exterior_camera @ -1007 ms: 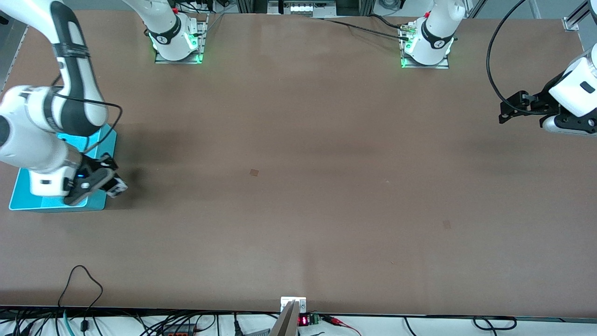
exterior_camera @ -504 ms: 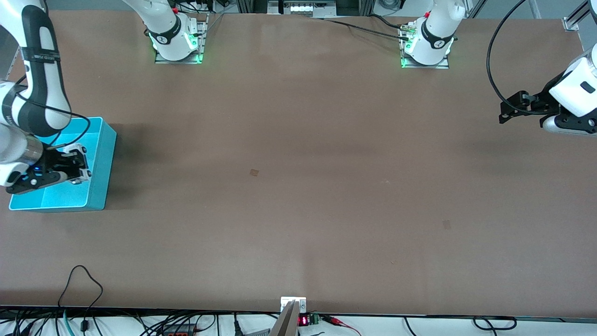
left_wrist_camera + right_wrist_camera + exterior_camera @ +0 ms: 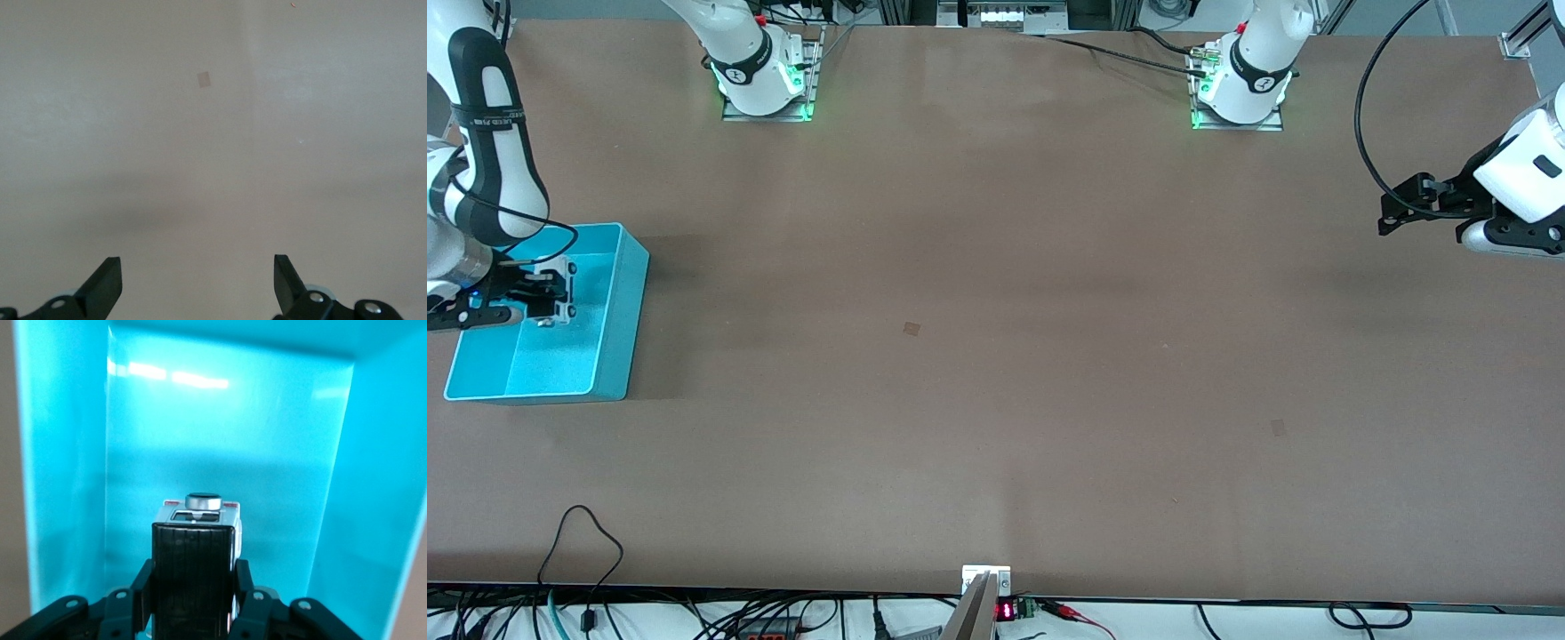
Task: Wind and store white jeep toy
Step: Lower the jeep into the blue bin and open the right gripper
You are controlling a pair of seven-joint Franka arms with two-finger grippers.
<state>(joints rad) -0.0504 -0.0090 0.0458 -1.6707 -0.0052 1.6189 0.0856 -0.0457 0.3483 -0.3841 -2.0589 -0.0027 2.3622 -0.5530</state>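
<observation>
Right gripper (image 3: 551, 293) over open turquoise plastic bin (image 3: 618, 307) at right arm's end of brown counter (image 3: 996, 356), fingers (image 3: 248, 587) clamped on small boxy white jeep toy (image 3: 197, 550) w/ black roof, held above bin floor, left gripper (image 3: 197, 283) waits over bare counter, fingers spread, nothing betw. them

No readable text, labels or numbers anywhere
</observation>
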